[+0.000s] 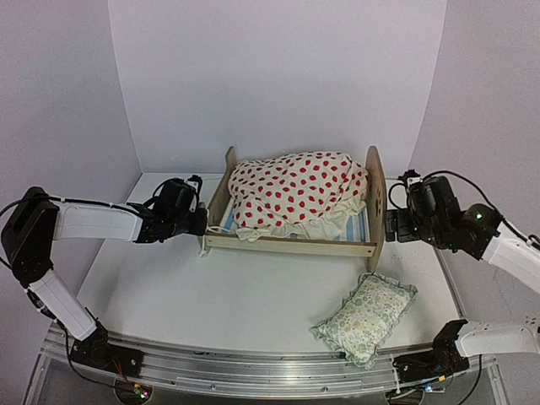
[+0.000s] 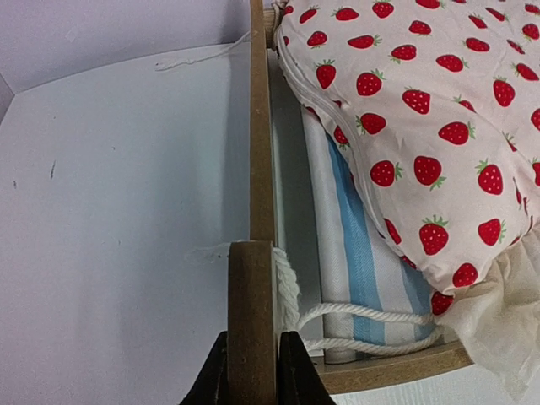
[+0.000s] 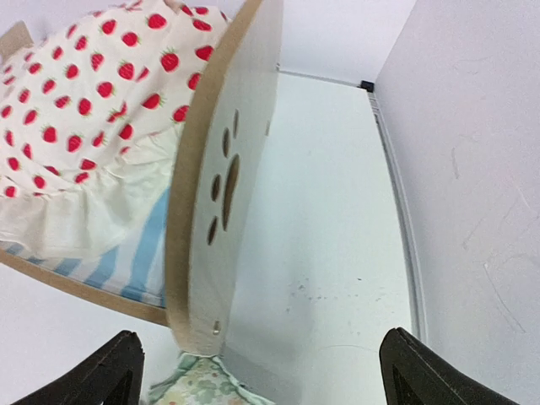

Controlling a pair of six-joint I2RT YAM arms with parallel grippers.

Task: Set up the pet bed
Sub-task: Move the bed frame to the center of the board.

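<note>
The pet bed [image 1: 287, 245], a light-wood frame with a blue-and-white striped base [image 2: 359, 245], stands mid-table. A cream cushion with red strawberry dots [image 1: 295, 187] is heaped on it. My left gripper [image 1: 201, 224] is shut on the edge of the low board [image 2: 251, 287] at the bed's left end, one dark finger on each face. White cord [image 2: 354, 314] loops just inside that board. My right gripper [image 3: 261, 367] is wide open beside the tall paw-print board [image 3: 224, 194] at the right end, touching nothing. In the top view it [image 1: 391, 224] sits just right of that board.
A small green floral frilled pillow [image 1: 364, 316] lies on the table in front of the bed's right end; its corner [image 3: 198, 388] shows under the tall board. White walls enclose the table at back and sides. A metal rail [image 1: 253, 367] runs along the near edge.
</note>
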